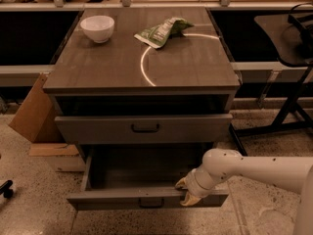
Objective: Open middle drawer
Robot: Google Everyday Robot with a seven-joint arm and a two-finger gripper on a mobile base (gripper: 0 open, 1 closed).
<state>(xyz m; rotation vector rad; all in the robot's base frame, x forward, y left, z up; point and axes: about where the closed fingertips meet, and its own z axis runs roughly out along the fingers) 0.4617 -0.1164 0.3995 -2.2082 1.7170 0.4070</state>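
Resting the white arm's yellow-tipped gripper [186, 192] on the front rim of the wide grey-brown middle drawer [112, 199], standing well out, just right of its small dark loop handle [150, 203]; not managing to tell its grip; opening and letting go next.

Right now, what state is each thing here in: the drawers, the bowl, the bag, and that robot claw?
middle drawer: open, pulled well out.
upper drawer: open, pulled partway out.
gripper: at the middle drawer's front edge, just right of its handle.
white bowl: upright on the cabinet top, back left.
green bag: lying crumpled on the cabinet top, towards the back.
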